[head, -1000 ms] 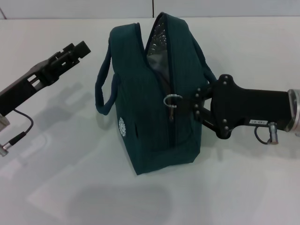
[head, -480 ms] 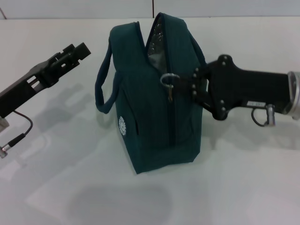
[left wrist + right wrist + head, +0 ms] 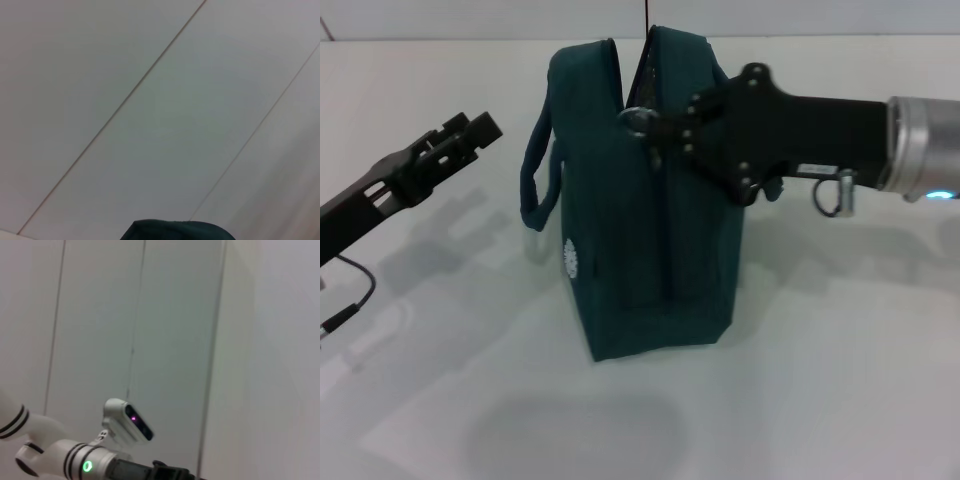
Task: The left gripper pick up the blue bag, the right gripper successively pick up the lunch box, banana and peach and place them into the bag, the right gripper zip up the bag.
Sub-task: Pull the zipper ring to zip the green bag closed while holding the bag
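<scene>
Right gripper (image 3: 665, 127) clamped on the ring zipper pull (image 3: 638, 120), near the top of the blue bag (image 3: 640, 220). Bag stood upright on the white table (image 3: 840, 380), zipper partly closed, one loop handle (image 3: 535, 185) hanging on its left side. Left gripper (image 3: 470, 133) held left of the bag, clear of it, above the table; finger position could not be determined.

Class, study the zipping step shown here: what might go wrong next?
1. The right gripper pulls the zipper ring near the top of the blue bag; nothing holds the bag, so it may tip or slide.
2. The left gripper hovers apart, offering no support.
3. The pull might slip free.
</scene>
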{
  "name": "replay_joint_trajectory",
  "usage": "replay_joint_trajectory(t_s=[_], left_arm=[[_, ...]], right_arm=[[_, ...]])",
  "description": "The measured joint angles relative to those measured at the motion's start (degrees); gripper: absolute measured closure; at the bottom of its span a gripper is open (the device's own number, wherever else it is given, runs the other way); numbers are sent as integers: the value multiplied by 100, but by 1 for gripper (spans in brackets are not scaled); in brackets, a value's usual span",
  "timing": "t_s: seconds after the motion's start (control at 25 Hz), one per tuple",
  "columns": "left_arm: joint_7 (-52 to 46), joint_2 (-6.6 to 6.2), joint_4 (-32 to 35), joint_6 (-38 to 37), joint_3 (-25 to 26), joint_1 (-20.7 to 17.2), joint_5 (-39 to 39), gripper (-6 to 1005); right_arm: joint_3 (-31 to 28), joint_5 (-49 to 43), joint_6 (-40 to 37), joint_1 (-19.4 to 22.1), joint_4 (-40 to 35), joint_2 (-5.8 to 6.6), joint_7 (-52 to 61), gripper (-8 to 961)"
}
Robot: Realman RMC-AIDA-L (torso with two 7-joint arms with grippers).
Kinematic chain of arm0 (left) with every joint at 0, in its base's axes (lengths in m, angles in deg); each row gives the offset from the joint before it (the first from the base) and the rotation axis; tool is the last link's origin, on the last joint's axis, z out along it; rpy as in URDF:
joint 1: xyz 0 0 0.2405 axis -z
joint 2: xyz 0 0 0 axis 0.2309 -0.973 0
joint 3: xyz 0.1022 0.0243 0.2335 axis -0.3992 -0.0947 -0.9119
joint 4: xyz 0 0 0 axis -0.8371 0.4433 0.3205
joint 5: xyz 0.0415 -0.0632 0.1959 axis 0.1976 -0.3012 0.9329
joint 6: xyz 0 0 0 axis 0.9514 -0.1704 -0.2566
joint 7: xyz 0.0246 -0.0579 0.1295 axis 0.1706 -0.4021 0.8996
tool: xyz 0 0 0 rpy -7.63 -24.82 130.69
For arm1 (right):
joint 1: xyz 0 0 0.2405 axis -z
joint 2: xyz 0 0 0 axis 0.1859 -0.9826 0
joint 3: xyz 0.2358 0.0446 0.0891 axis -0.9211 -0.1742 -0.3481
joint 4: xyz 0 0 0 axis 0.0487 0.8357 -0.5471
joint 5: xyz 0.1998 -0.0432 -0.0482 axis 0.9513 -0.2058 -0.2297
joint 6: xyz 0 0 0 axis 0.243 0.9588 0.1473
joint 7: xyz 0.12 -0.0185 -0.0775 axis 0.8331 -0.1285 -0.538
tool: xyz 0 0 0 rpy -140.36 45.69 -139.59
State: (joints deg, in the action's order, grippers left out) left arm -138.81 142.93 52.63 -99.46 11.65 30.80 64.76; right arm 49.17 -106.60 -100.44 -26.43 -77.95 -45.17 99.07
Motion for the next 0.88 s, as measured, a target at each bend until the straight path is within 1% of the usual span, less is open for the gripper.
replay_joint_trajectory(t_s=[0.08,0.2,0.44,0.56,0.64,0.76,0.88], left_arm=[[12,-49,4,-44,-4,-55,4,108],[14,-113,9,-190,-9,-152,56,108],[-19,-196,24,-428,-11,-195,249,108],[-76,-232,48,-458,-16,-174,529,109],[-224,-239,145,-488,-18,-146,787,109],[-490,-209,380,-570,-20,-93,1145,109],[-584,-159,471,-703,-23,7,1233,110]], right_arm=[[17,-97,20,-100,-7,-54,-12,934],[125,-129,122,-303,-8,-103,-24,933],[213,-115,389,-450,21,-122,-31,933],[243,-103,489,-458,30,-134,-32,933],[307,-89,576,-469,32,-139,-32,933],[370,-79,668,-513,34,-140,-32,933],[376,-71,684,-524,36,-140,-32,933]])
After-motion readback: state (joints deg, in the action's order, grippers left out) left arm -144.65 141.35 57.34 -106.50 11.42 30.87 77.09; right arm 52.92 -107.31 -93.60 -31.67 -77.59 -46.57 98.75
